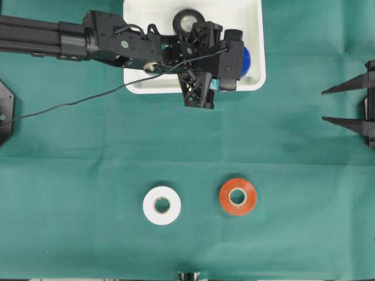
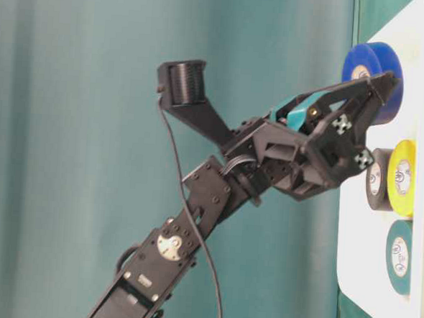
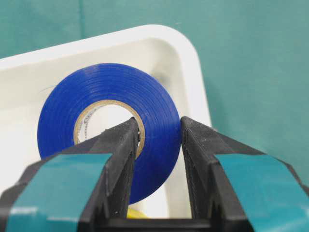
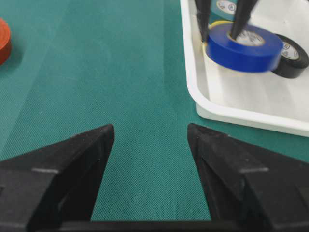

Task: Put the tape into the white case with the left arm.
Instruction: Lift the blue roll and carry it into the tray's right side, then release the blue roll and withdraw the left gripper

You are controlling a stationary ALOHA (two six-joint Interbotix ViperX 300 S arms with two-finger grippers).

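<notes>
My left gripper (image 3: pixel 159 125) is shut on a blue tape roll (image 3: pixel 111 96), one finger inside the core and the other outside the wall. In the overhead view the left gripper (image 1: pixel 239 61) holds this blue tape (image 1: pixel 246 58) over the right end of the white case (image 1: pixel 146 82). The right wrist view shows the blue tape (image 4: pixel 244 48) low inside the case (image 4: pixel 231 113), above a yellow roll. Whether it touches anything below I cannot tell. My right gripper (image 1: pixel 323 106) stands open at the right edge over bare cloth, as the right wrist view confirms (image 4: pixel 150 128).
A black roll (image 1: pixel 187 20), a yellow roll (image 2: pixel 401 178) and a dark green roll (image 2: pixel 400 257) lie in the case. On the green cloth near the front lie a white roll (image 1: pixel 162 205) and an orange-red roll (image 1: pixel 237 196).
</notes>
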